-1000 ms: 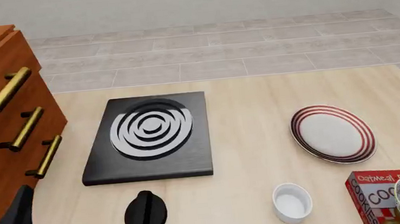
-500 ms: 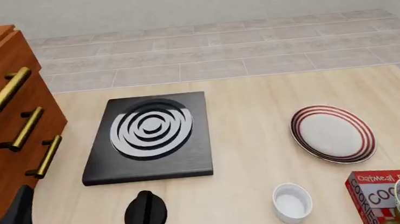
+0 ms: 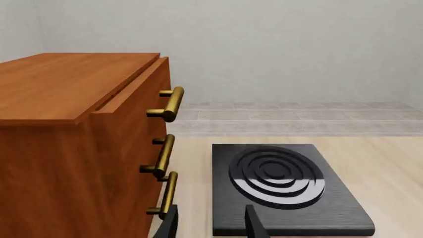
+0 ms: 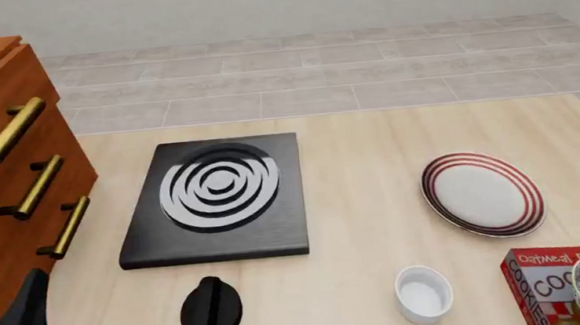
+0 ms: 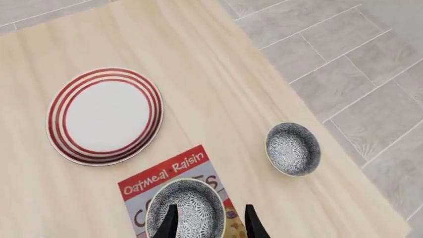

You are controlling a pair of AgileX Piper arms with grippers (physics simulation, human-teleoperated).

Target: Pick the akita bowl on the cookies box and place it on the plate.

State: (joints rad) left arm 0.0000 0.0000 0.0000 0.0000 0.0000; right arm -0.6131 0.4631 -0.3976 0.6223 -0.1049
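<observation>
The right gripper hovers open and empty above the akita bowl, which sits upright, mouth up, on the flat-lying cookies box, beside the plate.

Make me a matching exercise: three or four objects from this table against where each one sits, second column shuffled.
1. akita bowl
2. plate
3. white ramekin
4. stove

a. beside the wooden drawers
b. bare table, left of the cookies box
c. on top of the red carton
d. far side of the cookies box

Pairs: 1-c, 2-d, 3-b, 4-a
</observation>
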